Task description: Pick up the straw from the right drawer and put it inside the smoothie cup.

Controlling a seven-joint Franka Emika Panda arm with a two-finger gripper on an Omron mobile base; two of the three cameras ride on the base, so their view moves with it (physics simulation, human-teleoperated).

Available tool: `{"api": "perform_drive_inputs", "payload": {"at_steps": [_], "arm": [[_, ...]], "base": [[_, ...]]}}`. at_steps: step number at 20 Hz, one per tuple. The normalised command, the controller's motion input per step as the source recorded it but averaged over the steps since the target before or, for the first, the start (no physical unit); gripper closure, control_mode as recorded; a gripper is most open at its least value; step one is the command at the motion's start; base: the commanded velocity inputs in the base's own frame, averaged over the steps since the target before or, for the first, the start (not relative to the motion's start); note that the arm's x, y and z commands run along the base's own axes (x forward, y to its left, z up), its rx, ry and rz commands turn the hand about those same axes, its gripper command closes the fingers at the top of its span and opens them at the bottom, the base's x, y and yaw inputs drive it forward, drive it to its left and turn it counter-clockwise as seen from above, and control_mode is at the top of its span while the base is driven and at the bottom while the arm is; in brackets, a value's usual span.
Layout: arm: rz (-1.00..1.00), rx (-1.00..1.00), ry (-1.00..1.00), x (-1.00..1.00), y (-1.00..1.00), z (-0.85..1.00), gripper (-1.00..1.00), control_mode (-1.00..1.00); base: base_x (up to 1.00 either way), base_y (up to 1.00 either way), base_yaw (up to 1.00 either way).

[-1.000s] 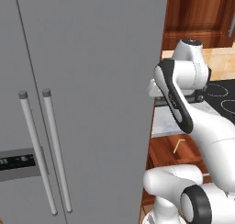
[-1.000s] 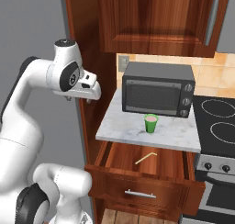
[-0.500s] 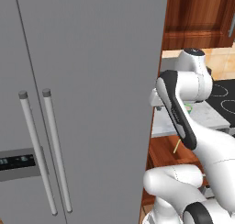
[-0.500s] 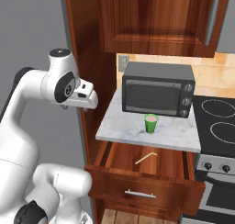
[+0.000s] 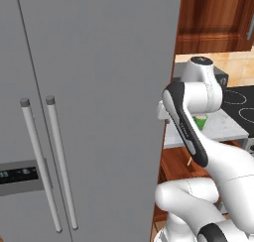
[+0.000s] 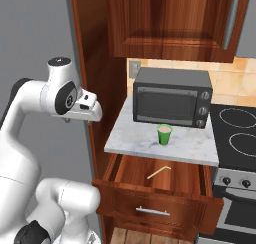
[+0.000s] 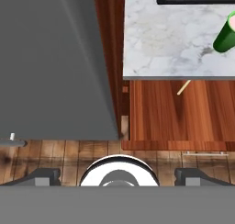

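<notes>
Right drawer [image 6: 165, 185] pulled open, straw [image 6: 158, 172] lying inside; smoothie cup [image 6: 164, 134] on counter before microwave [image 6: 172, 98]; gripper [image 7: 118, 176] fingers spread apart, empty

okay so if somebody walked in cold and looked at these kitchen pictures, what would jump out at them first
Probably the bright green smoothie cup standing on the marble counter just in front of the dark microwave. Right below it the right drawer stands pulled open with the pale straw lying loose on its wooden floor. The white arm's gripper hangs well left of the counter, beside the big grey fridge.
</notes>
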Motion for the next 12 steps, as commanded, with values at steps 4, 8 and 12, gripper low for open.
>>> {"api": "perform_drive_inputs", "payload": {"at_steps": [4, 8, 12], "arm": [[0.0, 0.0, 0.0, -0.01, 0.0, 0.0, -1.0, -1.0], [0.0, 0.0, 0.0, -0.33, -0.01, -0.01, -1.0, -1.0], [0.0, 0.0, 0.0, -0.46, -0.09, -0.01, -1.0, -1.0]], "base": [[0.0, 0.0, 0.0], [0.0, 0.0, 0.0], [0.0, 0.0, 0.0]]}}
